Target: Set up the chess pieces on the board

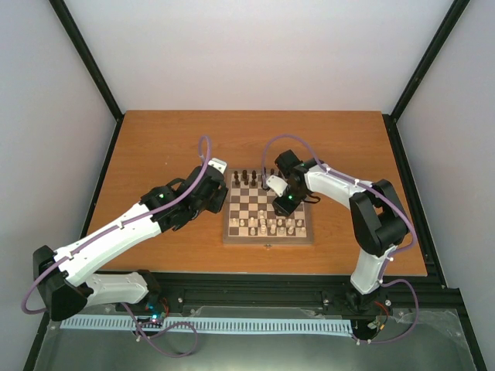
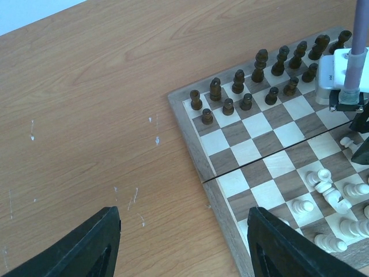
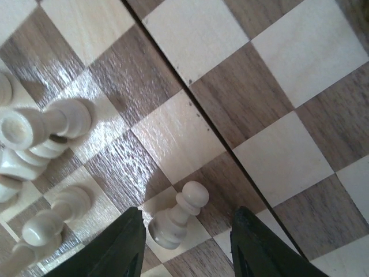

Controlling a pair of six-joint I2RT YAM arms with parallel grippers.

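Chess pieces (image 1: 268,225) sit on the board (image 1: 267,241) at the middle of the table (image 1: 170,147). The dark pieces (image 2: 259,75) stand in two rows along its far edge. The cream pieces (image 2: 340,225) cluster at the near edge, some toppled. One cream pawn (image 3: 176,218) lies between the parted jaws of the right pincer (image 3: 187,234). The left pincer (image 2: 184,216) hovers, jaws apart and empty, over the table beside the board's left edge.

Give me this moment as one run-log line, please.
left hand: open, empty, at edge of board | right hand: open, straddling cream pawn | dark pieces: two far rows | cream pieces: some toppled
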